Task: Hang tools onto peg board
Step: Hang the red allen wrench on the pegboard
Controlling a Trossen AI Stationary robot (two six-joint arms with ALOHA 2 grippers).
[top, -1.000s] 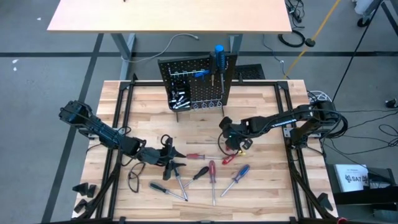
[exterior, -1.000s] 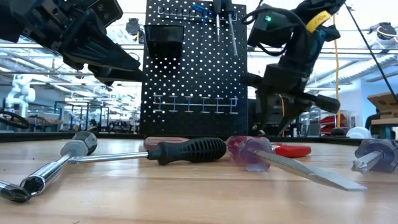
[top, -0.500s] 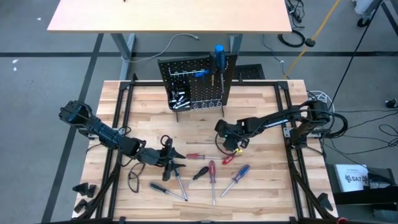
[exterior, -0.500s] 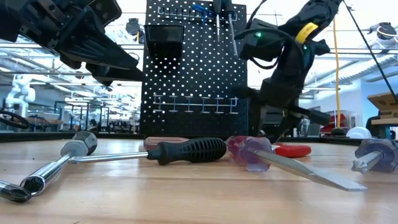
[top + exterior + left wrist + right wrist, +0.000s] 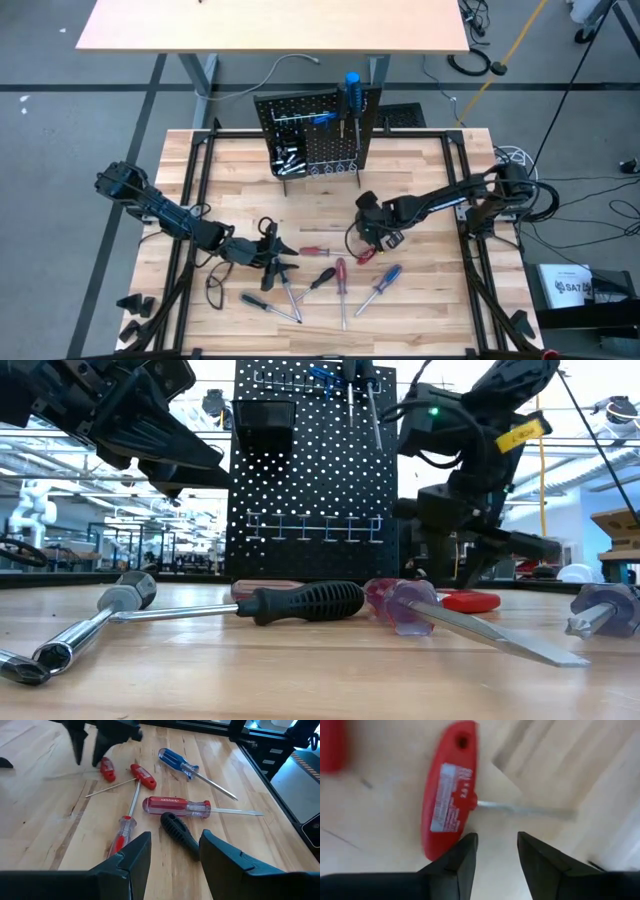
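Observation:
The black peg board (image 5: 318, 135) stands at the table's far side with a blue-handled screwdriver (image 5: 351, 86) hanging on it. Several tools lie on the table: a red T-handle tool (image 5: 449, 795), a black-handled screwdriver (image 5: 177, 831), a clear red one (image 5: 175, 806) and a blue one (image 5: 175, 760). My right gripper (image 5: 497, 851) is open and points steeply down just above the T-handle tool (image 5: 468, 601), which lies beyond its fingertips. My left gripper (image 5: 175, 855) hovers open over the black-handled screwdriver (image 5: 322, 278), above the table.
A ratchet (image 5: 110, 605) and a dark screwdriver (image 5: 257, 300) lie near the table's front left. A small black bin (image 5: 287, 158) with silvery pieces hangs low on the peg board. Bare wood lies between the peg board and the tools.
My right gripper has come down toward the red T-handle tool and rolled about its own axis, shifting a little toward the table's near edge. The tools lie where they were.

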